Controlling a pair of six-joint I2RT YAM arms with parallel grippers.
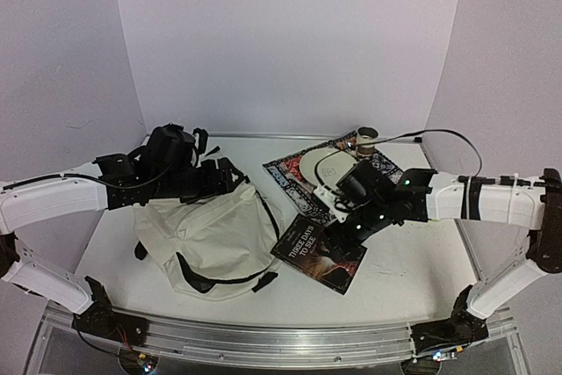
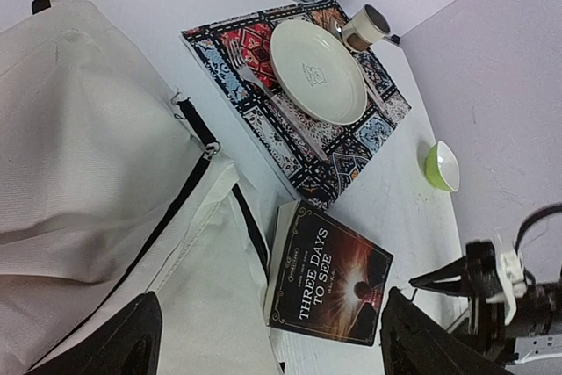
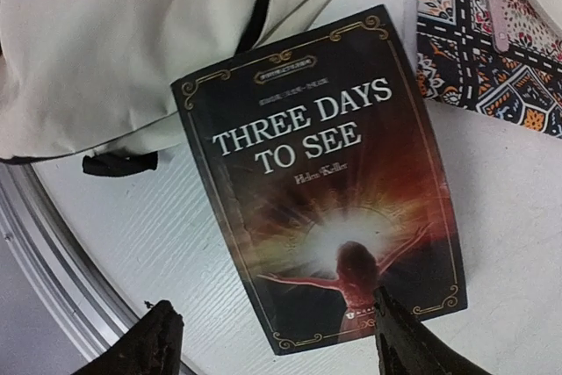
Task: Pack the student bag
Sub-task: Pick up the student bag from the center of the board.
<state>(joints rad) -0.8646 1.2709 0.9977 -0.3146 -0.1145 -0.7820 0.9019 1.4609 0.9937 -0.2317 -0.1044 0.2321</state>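
Two jaws gape released: the left pincer hovers over the cream backpack lying on the tabletop's left half, the right pincer above the book just beside that backpack.

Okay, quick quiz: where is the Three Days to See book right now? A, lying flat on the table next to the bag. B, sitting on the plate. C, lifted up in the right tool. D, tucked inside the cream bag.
A: the book lies cover up on the table just beside the student bag, with the right tool open over its lower edge.
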